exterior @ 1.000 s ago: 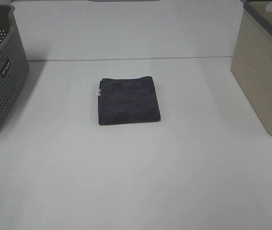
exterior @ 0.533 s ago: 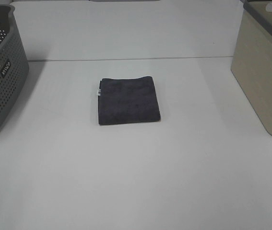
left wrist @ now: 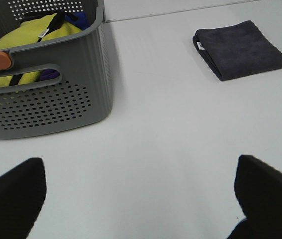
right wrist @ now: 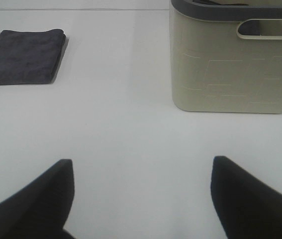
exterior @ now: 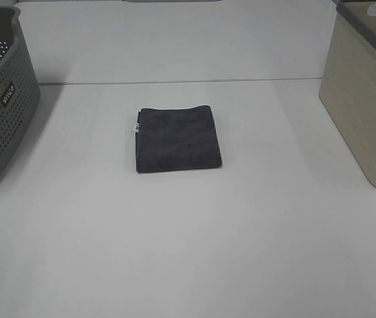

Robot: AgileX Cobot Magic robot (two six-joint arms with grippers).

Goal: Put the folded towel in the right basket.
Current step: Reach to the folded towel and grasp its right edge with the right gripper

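A: Where is the folded towel point(exterior: 178, 139) lying?

B: It is lying flat on the white tabletop point(exterior: 188, 252), near the middle of the high view and a touch toward 12 o'clock. It is dark grey and folded to a near square. A small white tag point(exterior: 136, 127) is sticking out at its 9 o'clock edge.

A: And the baskets?

B: The beige basket point(exterior: 363, 106) with the dark grey rim is standing at about 2 o'clock from the towel, well apart from it and cut by the frame edge. The grey perforated basket point(exterior: 2, 99) is standing at about 9 o'clock from the towel, also well apart.

A: Is anything sitting in them?

B: The left wrist view is showing a yellow cloth point(left wrist: 26, 40) piled in the grey one. Something blue and something orange are lying beside it, and I cannot make out what they are. The beige one's inside is hidden. The right wrist view is showing only its wall and a handle slot point(right wrist: 267, 29).

A: What are the tools doing?

B: The left tool point(left wrist: 141, 162) is holding its two dark fingers point(left wrist: 16, 194) spread wide apart, with only bare tabletop showing between them. The right tool point(right wrist: 141, 160) is doing likewise, its fingers point(right wrist: 245, 194) parted wide over bare tabletop. Both are hanging well apart from the towel.
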